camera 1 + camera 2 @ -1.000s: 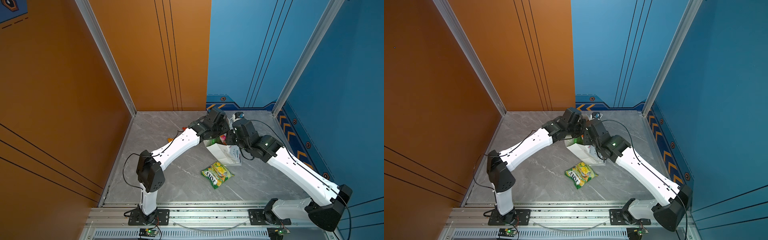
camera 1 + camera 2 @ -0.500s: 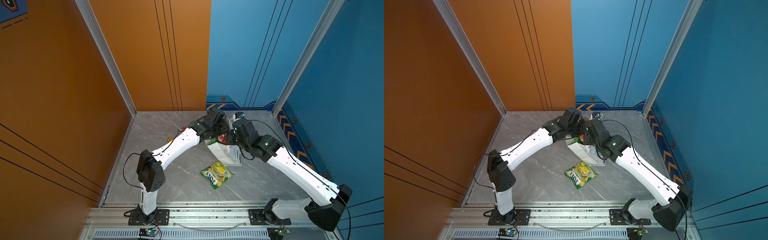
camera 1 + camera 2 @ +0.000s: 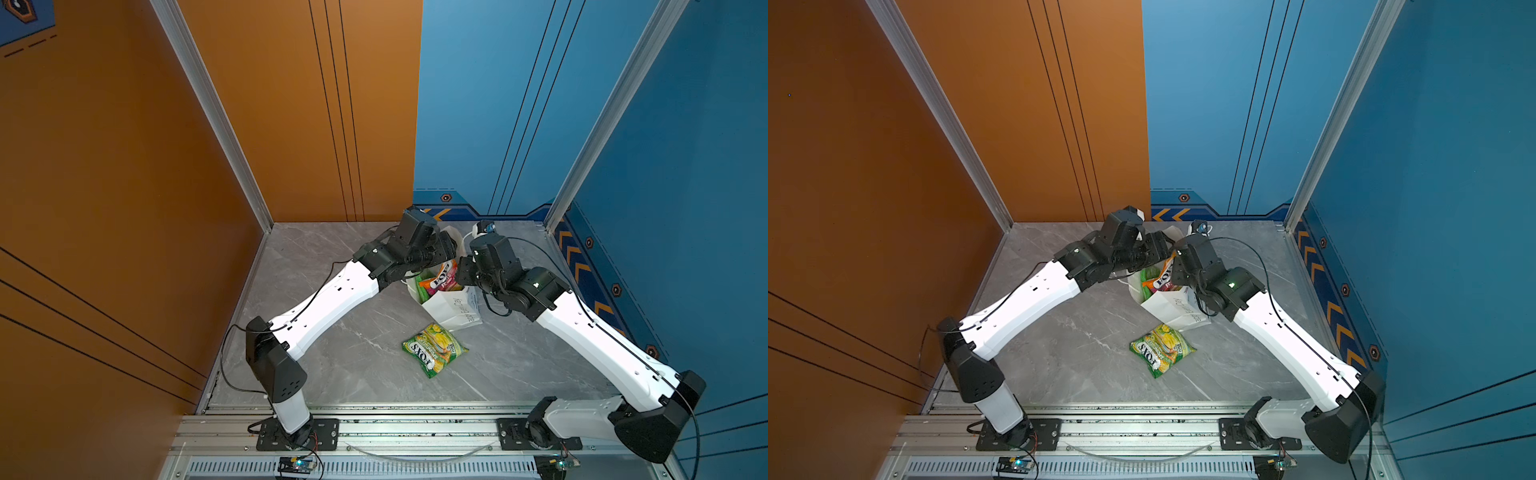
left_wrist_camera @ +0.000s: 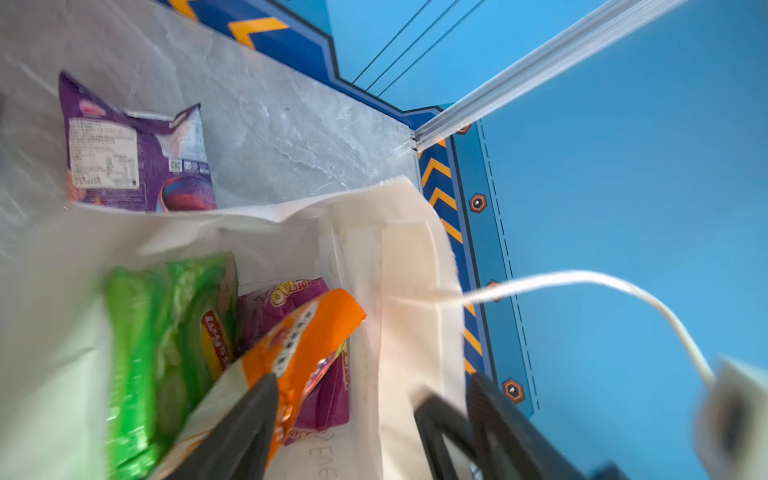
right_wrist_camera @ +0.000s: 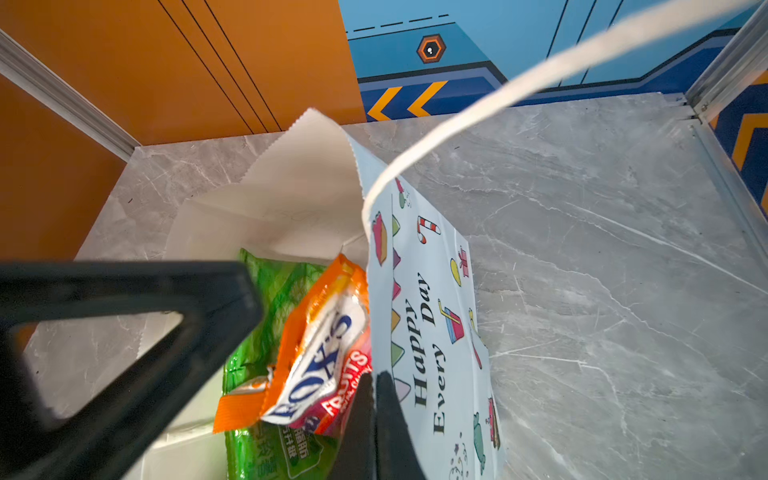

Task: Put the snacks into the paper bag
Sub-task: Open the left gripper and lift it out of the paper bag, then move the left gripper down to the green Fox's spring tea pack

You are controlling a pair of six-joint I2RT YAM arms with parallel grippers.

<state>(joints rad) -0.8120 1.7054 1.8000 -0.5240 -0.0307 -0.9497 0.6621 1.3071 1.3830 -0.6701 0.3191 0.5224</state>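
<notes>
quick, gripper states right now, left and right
left gripper: open, holding nothing, over the orange FOX'S bag in the paper bag
right gripper: shut on the paper bag's wall

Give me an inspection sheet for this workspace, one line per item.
Surface: grey marble-look tabletop.
Job's things: paper bag upright, holding orange candy bag, green chip bag, magenta packet; green candy bag flat on the tabletop in front of it; purple packet on the tabletop outside it.
Clutter: nothing seen.
Grippers: left gripper open over the bag's mouth; right gripper shut on the bag's rim.
Cables: black cables along left arm and right arm.
Surroundings: orange wall, blue wall, metal rail in front.
</notes>
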